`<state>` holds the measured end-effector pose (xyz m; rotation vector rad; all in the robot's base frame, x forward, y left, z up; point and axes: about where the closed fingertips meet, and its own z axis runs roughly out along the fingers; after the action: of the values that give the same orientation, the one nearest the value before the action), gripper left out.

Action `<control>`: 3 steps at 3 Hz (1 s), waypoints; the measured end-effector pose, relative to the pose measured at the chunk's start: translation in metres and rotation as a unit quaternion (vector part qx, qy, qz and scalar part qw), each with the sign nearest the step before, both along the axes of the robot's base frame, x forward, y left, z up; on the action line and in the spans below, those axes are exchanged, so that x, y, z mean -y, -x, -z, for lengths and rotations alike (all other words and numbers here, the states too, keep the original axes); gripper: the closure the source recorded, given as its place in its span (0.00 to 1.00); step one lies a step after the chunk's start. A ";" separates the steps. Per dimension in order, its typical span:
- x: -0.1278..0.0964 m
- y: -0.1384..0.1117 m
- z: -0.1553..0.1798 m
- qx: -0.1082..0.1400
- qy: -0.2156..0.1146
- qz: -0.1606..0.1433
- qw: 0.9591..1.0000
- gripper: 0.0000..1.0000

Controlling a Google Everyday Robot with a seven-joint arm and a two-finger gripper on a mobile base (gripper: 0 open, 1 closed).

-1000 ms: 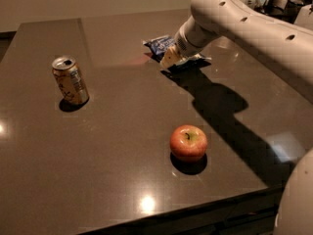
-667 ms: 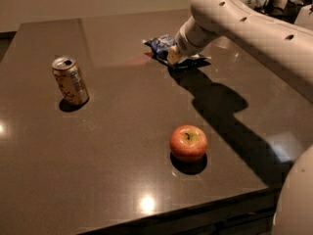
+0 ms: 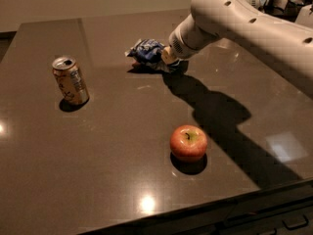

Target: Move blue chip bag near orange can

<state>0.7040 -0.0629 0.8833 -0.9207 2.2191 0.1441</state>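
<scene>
Three things lie on the dark table (image 3: 112,180) as we see it: the blue chip bag (image 3: 145,52) in the upper middle of the frame, the orange can (image 3: 71,80) upright at the left, and a red apple (image 3: 188,142) in the lower middle. The gripper (image 3: 168,57) reaches in from the upper right on a white arm (image 3: 244,18) and meets the right edge of the crumpled bag; it grasps the bag. The bag sits well apart from the can. White marks on the bag and dark print on the can's pale label are both unreadable to us.
</scene>
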 end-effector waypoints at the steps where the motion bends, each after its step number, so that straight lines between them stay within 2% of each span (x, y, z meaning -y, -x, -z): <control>1: -0.044 0.036 0.002 -0.008 -0.022 -0.086 0.996 1.00; 2: -0.075 0.056 0.005 -0.011 -0.027 -0.150 0.988 1.00; 3: -0.093 0.066 0.004 -0.010 -0.033 -0.186 0.982 1.00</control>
<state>0.6377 0.0306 0.8789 -1.2935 2.0261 0.3981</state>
